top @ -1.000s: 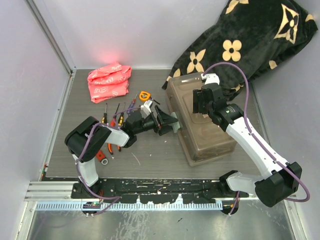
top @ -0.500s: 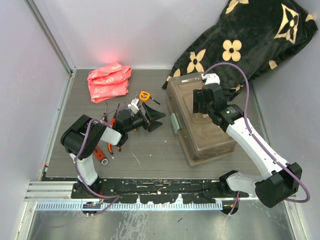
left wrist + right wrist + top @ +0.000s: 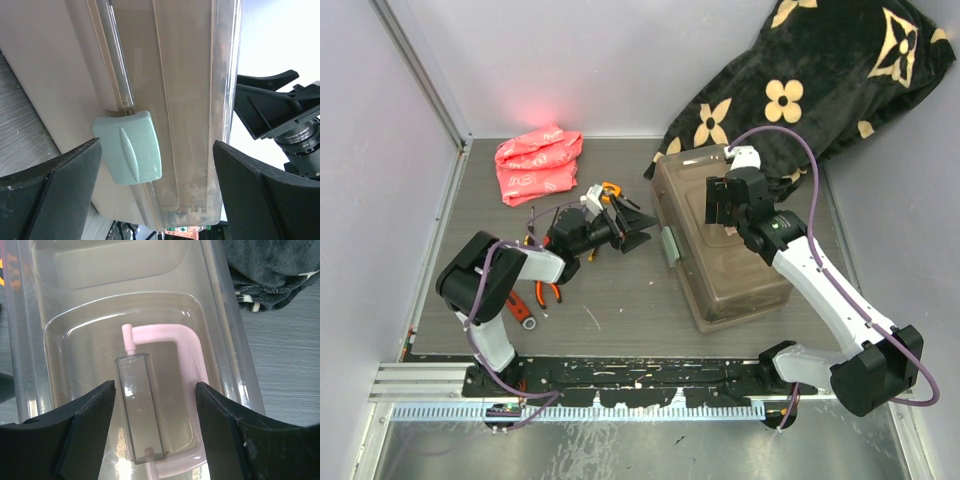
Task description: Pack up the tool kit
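Toolbox [image 3: 720,250] stood on the right half of the counter with its lid on. Its long axis ran from near to far, and the far end lay against the black flower-patterned blanket [image 3: 800,80] heaped in the far right corner.

Left gripper [image 3: 642,230] sat low over the mid-counter, pointed at the box's left side wall. Its fingers [image 3: 55,185] were spread wide and held nothing. In the left wrist view the pale green latch [image 3: 127,146] sat between them, not touched.

Right gripper [image 3: 723,205] was above the lid near the far end. Its fingers [image 3: 85,430] were parted to either side of the handle [image 3: 172,335], which lay flat in its recess. Whether they touched it could not be told.

Loose items lay left of centre:
- Orange tape measure [image 3: 610,188], just beyond the left gripper.
- Orange pliers [image 3: 548,292] and red wrench [image 3: 523,310], beside the left arm toward the near edge.
- Pink bag [image 3: 538,163], near the far left corner.
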Robot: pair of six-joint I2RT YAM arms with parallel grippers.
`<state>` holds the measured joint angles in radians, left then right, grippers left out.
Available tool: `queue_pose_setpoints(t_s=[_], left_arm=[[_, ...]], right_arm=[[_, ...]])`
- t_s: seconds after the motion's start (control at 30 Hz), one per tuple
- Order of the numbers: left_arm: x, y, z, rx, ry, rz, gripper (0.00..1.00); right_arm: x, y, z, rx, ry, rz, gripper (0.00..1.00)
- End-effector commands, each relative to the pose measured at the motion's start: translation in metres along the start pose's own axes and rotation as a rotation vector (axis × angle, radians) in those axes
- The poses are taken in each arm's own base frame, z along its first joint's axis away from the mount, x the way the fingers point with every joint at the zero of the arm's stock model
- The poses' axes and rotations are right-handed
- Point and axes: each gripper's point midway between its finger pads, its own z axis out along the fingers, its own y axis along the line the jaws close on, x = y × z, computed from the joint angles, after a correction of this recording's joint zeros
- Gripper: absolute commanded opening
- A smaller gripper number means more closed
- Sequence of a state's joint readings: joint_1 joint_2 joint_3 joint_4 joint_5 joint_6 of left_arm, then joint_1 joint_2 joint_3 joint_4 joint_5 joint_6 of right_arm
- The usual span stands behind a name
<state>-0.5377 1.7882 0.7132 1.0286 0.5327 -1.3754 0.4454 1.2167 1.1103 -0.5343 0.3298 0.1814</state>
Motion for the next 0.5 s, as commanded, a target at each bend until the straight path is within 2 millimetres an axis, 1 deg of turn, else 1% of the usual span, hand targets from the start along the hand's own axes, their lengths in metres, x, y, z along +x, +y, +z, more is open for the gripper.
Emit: queue_pose_setpoints(t_s=[0.0, 0.17, 0.47], left_arm=[[0.012, -0.012, 0.007, 0.039, 0.02, 0.02, 0.93], [0.025, 0.002, 0.01, 0.007, 0.041, 0.027, 0.94], [0.036, 0.015, 0.026, 0.004, 0.06, 0.002, 0.94]], right_arm=[[0.121, 0.007, -0.01, -0.062, 0.448, -0.042, 0.7], [0.119, 0.006, -0.011, -0.061, 0.444, -0.042, 0.7], [0.121, 0.007, -0.011, -0.065, 0.449, -0.038, 0.7]])
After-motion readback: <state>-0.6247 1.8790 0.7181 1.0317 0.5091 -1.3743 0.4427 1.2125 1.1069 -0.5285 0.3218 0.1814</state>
